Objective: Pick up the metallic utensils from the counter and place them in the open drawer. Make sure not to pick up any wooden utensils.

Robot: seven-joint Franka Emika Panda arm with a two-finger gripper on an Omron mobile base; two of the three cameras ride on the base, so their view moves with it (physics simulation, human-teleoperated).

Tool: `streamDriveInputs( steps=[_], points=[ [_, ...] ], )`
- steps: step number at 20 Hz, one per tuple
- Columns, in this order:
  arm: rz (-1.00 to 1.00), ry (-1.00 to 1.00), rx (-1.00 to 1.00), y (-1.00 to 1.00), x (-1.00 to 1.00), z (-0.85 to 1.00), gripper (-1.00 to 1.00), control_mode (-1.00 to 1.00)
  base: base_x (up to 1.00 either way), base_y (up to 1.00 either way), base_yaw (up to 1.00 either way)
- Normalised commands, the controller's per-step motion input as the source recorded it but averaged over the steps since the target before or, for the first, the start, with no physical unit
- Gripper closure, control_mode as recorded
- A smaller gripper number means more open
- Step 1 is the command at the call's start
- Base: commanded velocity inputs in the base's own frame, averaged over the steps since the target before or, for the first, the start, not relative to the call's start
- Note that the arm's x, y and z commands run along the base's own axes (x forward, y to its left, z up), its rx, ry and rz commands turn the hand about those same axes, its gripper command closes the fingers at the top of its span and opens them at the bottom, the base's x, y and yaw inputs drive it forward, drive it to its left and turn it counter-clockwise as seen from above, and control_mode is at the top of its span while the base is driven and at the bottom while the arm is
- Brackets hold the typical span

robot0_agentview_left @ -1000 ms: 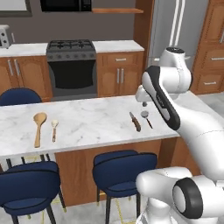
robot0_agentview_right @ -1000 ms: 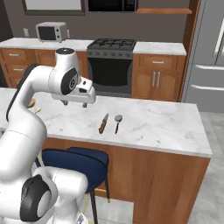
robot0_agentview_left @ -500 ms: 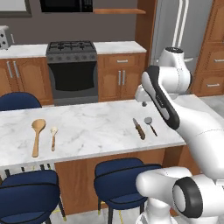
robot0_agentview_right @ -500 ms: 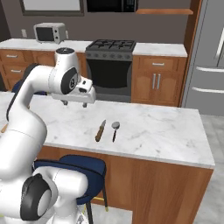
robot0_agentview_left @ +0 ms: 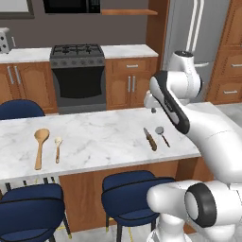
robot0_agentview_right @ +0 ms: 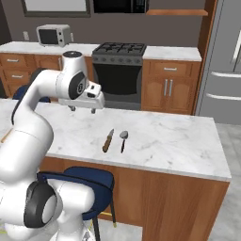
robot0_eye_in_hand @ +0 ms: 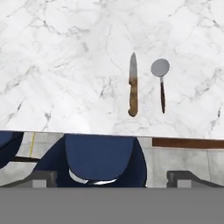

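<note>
Knife: (robot0_eye_in_hand: 133, 84) grey blade, brown handle, lies flat on the counter (robot0_eye_in_hand: 65, 65) right of centre in the hand view, handle toward the near edge.
Spoon: (robot0_eye_in_hand: 160, 81) grey bowl, dark handle, just beside the knife on its right, parallel, not touching.
Gripper: (robot0_agentview_right: 82, 109) hangs above the counter, left of centre in the right base view, well apart from both metal pieces; jaws spread wide, nothing between them.
Wooden spoons: large one (robot0_agentview_left: 39, 147) and small one (robot0_agentview_left: 57, 149) lie at the left of the left base view, far from the knife.
Drawer: cannot tell where it is.
Risk 1: both metal pieces are thin and flat on hard marble; fingers may skid over them or close on nothing.
Risk 2: knife and spoon lie close; a descent between them could knock one aside or catch both.
Risk 3: both sit near the counter edge above a stool (robot0_eye_in_hand: 98, 159); a push could send one over.
Risk 4: wrong pick is unlikely, given the gap to the wooden spoons.
</note>
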Motion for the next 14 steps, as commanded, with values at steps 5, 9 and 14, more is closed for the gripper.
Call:
streamDriveInputs(
  steps=[5, 9, 14],
  points=[
    [-0.03, 0.26, -0.01, -0.11, 0.7, -0.25, -1.0, -1.0, 0.0, 0.0, 0.0],
    [0.03, 0.23, 0.0, -0.36, 0.51, -0.84, -1.0, -1.0, 0.0, 0.0, 0.0],
    [0.04, 0.25, 0.0, -0.24, 0.47, -0.8, -1.0, -1.0, 0.0, 0.0, 0.0]
  ],
)
